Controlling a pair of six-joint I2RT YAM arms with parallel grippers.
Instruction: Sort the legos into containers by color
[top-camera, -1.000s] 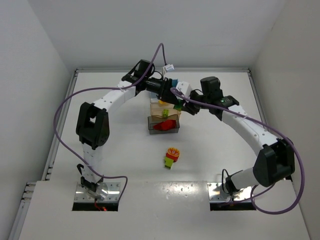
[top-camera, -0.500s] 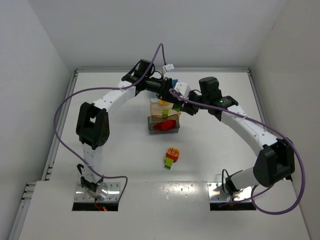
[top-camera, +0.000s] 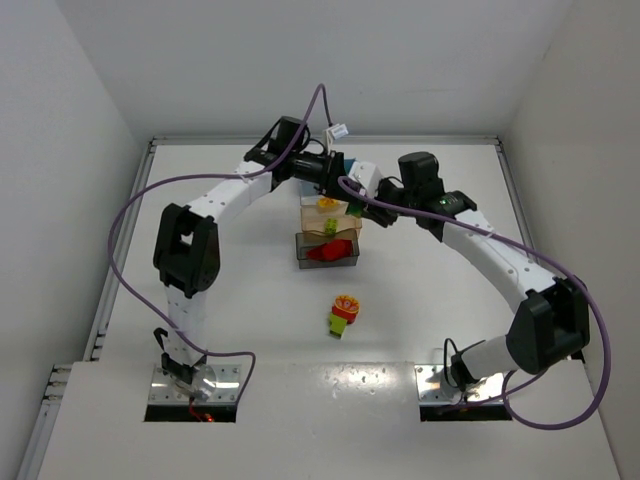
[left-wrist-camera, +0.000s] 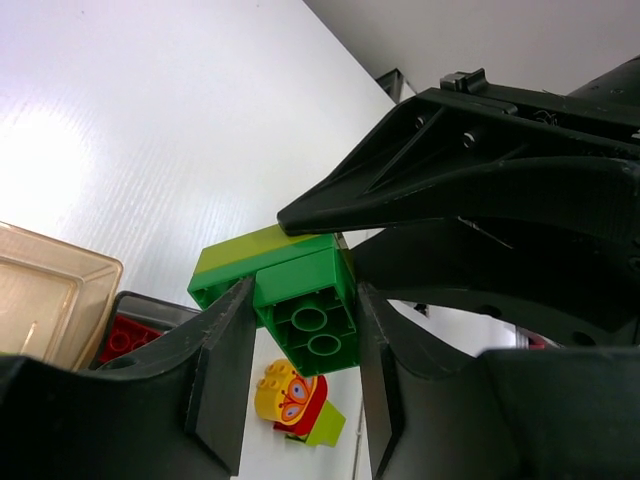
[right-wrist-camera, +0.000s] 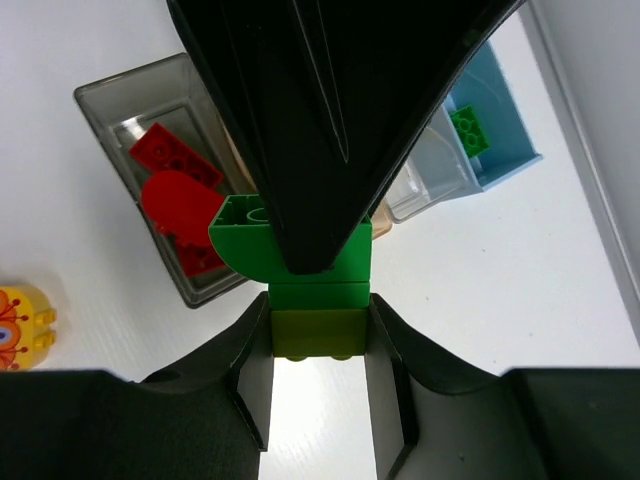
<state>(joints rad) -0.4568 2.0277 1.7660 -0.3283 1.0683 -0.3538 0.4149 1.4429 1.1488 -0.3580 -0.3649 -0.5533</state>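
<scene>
Meeting over the bins at the upper centre of the top view, the two arms share one small joined piece. The left pincer (left-wrist-camera: 303, 292) presses its fingers on both sides of a green brick (left-wrist-camera: 312, 325), and the right pincer (right-wrist-camera: 320, 312) is clamped on the lime brick (right-wrist-camera: 320, 337) stuck to it. Three bins stand close together in a column on the worktop (top-camera: 260, 300): the blue bin (right-wrist-camera: 515, 150) uppermost, the tan bin (left-wrist-camera: 50, 280) in the middle and the grey bin (right-wrist-camera: 105, 110) lowest. One loose clump (top-camera: 343, 313) of yellow, red and green lies alone below them, well apart. From above, the arms hide most of the blue bin and nearly all of the held piece. The right wrist view alone looks into the blue bin, where a single green block (right-wrist-camera: 468, 130) lies; it also shows the grey bin, with about three red bricks (right-wrist-camera: 180, 205). The left wrist view alone shows the hollow underside of the green brick, with a corner of the grey bin and the clump at lower frame.
</scene>
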